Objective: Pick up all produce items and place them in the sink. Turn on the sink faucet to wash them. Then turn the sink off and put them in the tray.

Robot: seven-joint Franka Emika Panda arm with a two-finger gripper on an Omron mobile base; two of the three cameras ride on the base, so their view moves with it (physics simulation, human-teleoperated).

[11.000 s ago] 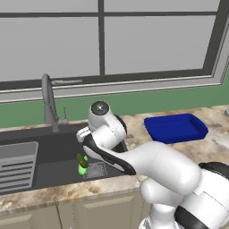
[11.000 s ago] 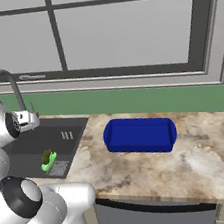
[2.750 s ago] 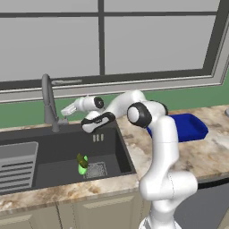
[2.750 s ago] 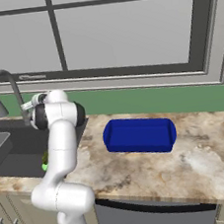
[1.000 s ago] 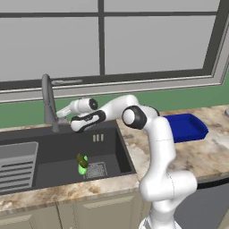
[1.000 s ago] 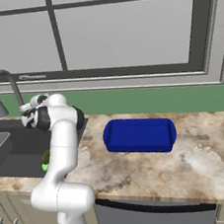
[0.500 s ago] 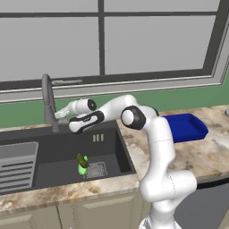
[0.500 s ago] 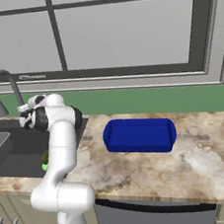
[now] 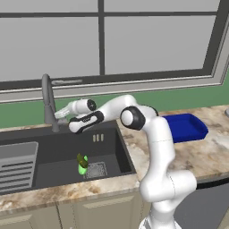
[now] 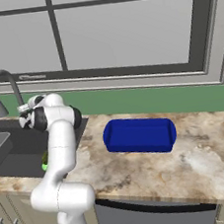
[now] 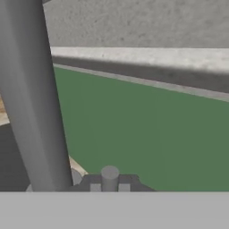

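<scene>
Marble-patterned counter (image 9: pixel 197 156): tan, speckled stone running along the front, nearest of all, with the sink cut into its left end.
Sink (image 9: pixel 53 152): large dark grey recessed basin; a lighter grey ribbed rack (image 9: pixel 15 165) sits at its left end.
Produce items (image 9: pixel 82 164): a bright lime green vegetable and a darker olive green one lie touching on the sink floor, just left of the square metal drain grate (image 9: pixel 96 170).
Tray (image 9: pixel 185 127): shallow deep-blue rectangle on the counter, well right of the sink, nothing in it.
Gripper (image 9: pixel 63 112): reached across the sink's back edge, fingers closed together, holding nothing, tips just beside the tap's side lever (image 11: pixel 109 176).
Sink faucet (image 9: pixel 47 100): tall slim dark grey gooseneck behind the sink; no water seen running.
Stage, as judged: both vegetables are in; turning the water on comes next.
Risk: closed fingers could slide off the small lever, or push against the tap's post, leaving the water off; the spout may also miss the vegetables.
</scene>
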